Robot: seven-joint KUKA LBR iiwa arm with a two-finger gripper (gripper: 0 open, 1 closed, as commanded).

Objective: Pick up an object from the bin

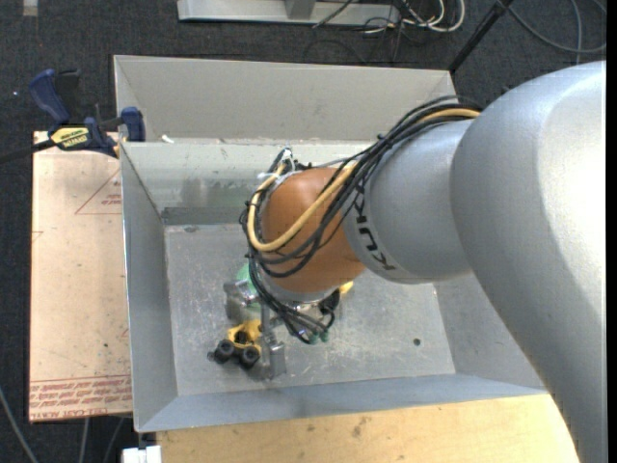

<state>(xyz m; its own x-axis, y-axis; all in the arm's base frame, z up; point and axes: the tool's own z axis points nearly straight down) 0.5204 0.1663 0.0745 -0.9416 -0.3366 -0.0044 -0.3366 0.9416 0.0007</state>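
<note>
arm point(453, 201) enters from the right of the camera view and bends down into the grey metal bin point(145, 258). the orange wrist cover point(304, 230) sits over the middle of the bin floor, with yellow and black cables point(254, 222) looped round its left side.

gripper point(271, 353) is low in the bin, over the near-left part of the floor, close to the front wall. its grey metal body hangs below the orange cover and hides most of what lies under it.

object at the gripper: a small yellow toy with black wheels point(241, 340), looks like a little vehicle. it lies on the bin floor in the near-left area. the yellow part is just beside the gripper on its left, and two black wheels show at the toy's lower left edge. the toy and gripper look to be touching or nearly so; the exact contact is hidden by the gripper body.

gripper opening: cannot tell, wide or narrow, from this angle. whether the toy is between its grasping parts also cannot be told.
</note>
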